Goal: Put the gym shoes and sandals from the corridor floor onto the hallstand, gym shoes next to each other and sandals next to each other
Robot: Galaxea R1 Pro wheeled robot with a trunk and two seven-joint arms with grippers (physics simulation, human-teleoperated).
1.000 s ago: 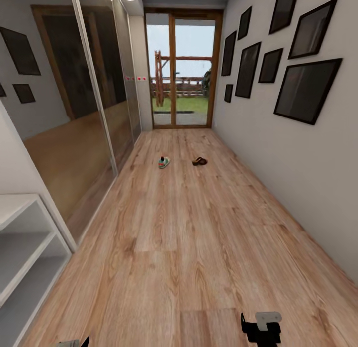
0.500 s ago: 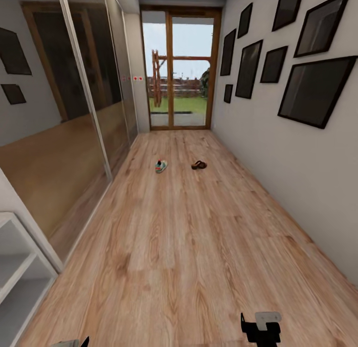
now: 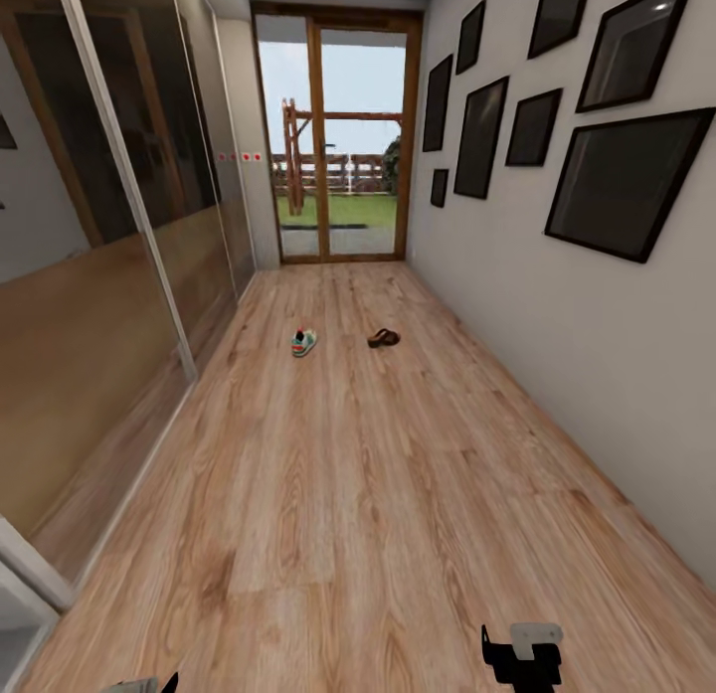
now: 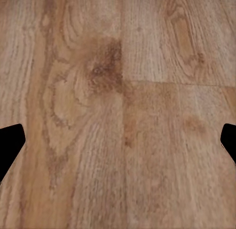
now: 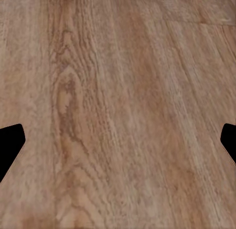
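head view looks down a narrow corridor with a wood plank floor [image 3: 358, 494]. far ahead of both grippers, well apart from them, one gym shoe [image 3: 303, 342] lies on the floor, white with green and a red-orange patch, and just to its right, with a gap of bare planks between, lies one dark brown sandal [image 3: 383, 338]. both sit much nearer the glass door [image 3: 333, 141] at the corridor's end than the grippers. the shoe is ahead and between the two grippers; the sandal is ahead and slightly left of the right gripper [image 3: 521, 655], whose black and grey body peeks in at the lower edge. a sliver of the left gripper [image 3: 149, 684] shows at the same edge. mirrored sliding panels [image 3: 109, 226] run along the wall on the left gripper's side, black picture frames [image 3: 617, 176] hang on the wall on the right gripper's side, and a pale corner of a white shelf unit [image 3: 20, 599] sits just ahead and outside of the left gripper.

in the left wrist view, the left gripper [image 4: 118, 143] has its black fingertips [image 4: 10, 145] spread wide at the frame's two sides, holding nothing, bare planks between them. in the right wrist view, the right gripper [image 5: 118, 143] is likewise spread, fingertips [image 5: 10, 145] far apart and empty over the floor.
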